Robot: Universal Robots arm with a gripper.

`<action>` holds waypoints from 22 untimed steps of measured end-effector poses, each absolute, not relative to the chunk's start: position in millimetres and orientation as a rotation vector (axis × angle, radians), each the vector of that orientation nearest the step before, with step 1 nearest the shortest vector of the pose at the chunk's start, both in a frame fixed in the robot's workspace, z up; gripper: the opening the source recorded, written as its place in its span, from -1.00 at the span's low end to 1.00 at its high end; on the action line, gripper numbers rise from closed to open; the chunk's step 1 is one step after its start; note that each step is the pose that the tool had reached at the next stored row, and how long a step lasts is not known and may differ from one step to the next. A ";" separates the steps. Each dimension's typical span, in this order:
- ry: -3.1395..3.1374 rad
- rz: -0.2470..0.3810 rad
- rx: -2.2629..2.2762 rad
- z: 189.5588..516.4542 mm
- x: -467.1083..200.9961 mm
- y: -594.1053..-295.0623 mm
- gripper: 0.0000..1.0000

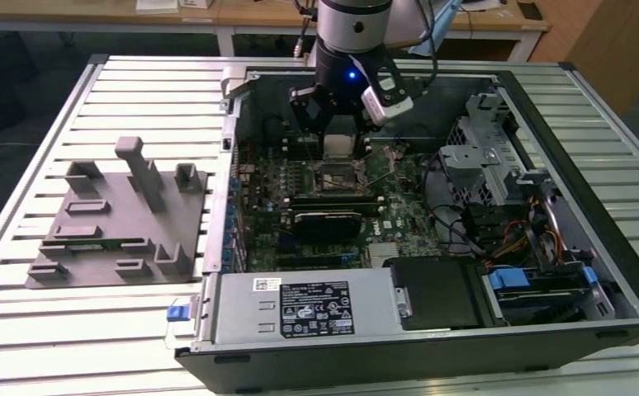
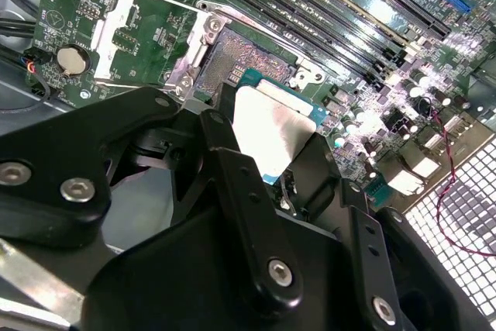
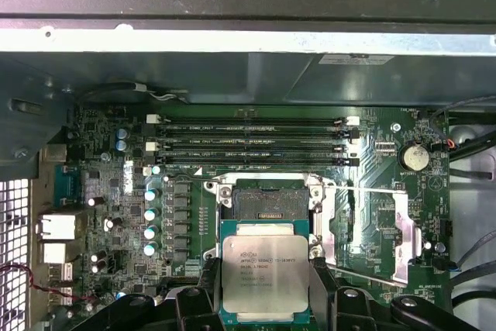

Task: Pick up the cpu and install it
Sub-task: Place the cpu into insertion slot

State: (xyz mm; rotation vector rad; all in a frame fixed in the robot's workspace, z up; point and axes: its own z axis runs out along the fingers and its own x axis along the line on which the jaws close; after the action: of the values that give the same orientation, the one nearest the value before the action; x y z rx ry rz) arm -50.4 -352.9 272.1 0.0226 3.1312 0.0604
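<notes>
Between the jaws, apparently, one cpu [image 3: 261,275]

cpu [image 3: 260,277] top: brushed silver metal, dull sheen. gripper [image 2: 273,145]: matt black, shiny metal screws. motherboard [image 3: 101,125]: glossy green. table [image 1: 33,330]: ribbed pale metal. fixture block [image 1: 99,247]: matt gray plastic.

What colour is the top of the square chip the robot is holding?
The cpu has a shiny silver top, clearest in the first wrist view.

One cpu [image 3: 260,277], one socket [image 3: 263,203], eight memory slots [image 3: 248,125].
</notes>
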 end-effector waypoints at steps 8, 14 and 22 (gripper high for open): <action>3.121 0.059 0.220 271.9 -50.4 -352.9 0.07; 3.104 0.058 0.380 271.9 -50.4 -352.9 0.07; 3.085 0.057 0.503 271.9 -50.4 -352.9 0.07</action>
State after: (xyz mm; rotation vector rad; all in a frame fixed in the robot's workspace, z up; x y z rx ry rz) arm -50.4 -352.9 271.9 0.5028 3.0848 0.0567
